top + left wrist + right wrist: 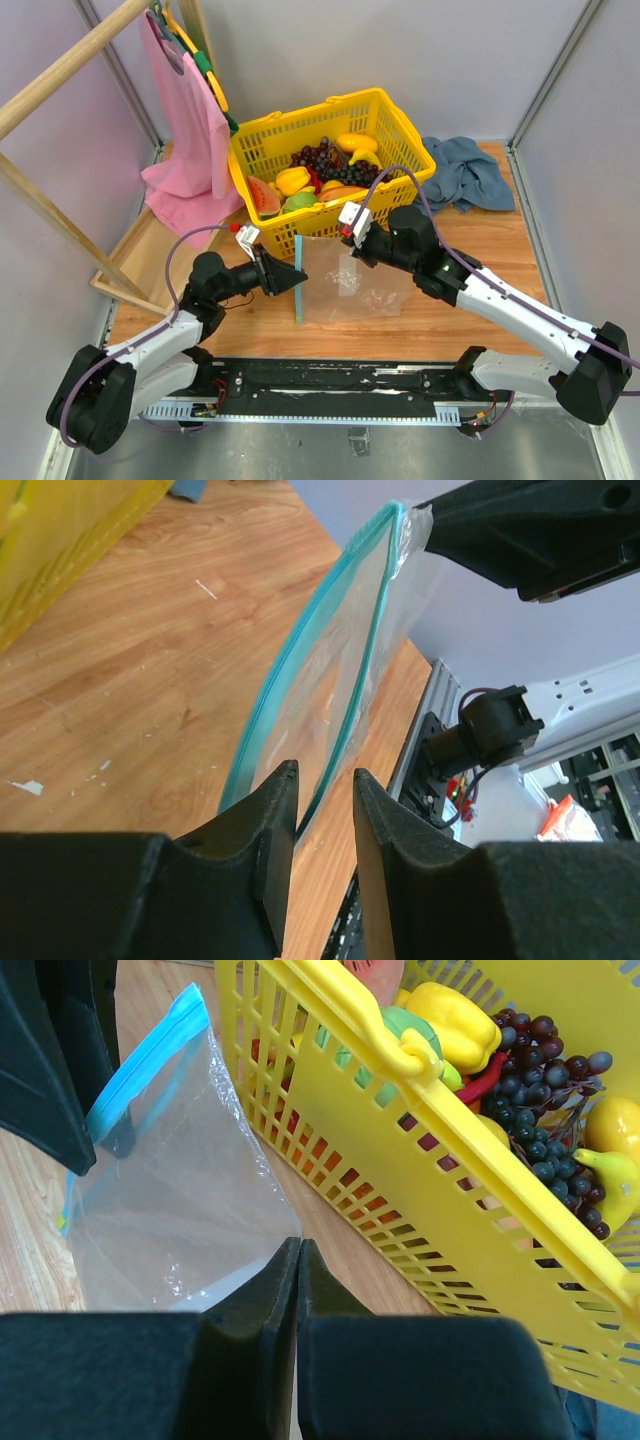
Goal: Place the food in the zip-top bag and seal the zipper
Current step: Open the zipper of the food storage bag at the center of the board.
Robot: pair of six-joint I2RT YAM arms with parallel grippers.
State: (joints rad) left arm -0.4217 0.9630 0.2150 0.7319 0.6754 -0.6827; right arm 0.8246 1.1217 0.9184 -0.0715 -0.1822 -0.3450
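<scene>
Pinching flimsy, slippery zip-top bag [170, 1210] in clenched right hand [298, 1243]; straddling zipper [280, 660] with left hand [325, 772], slightly parted. Best gripped along that stiffer strip.

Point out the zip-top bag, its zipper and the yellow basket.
zip-top bag [355, 290], top external view, middle of the clear panel.
zipper [145, 1065], right wrist view, midway along the light-blue strip.
yellow basket [380, 1200], right wrist view, on the lattice side wall.

L claw [300, 279] at zipper [298, 305] of zip-top bag [372, 292], R claw [349, 242] at bag's far edge, food [346, 143] in basket [288, 136] behind.
</scene>
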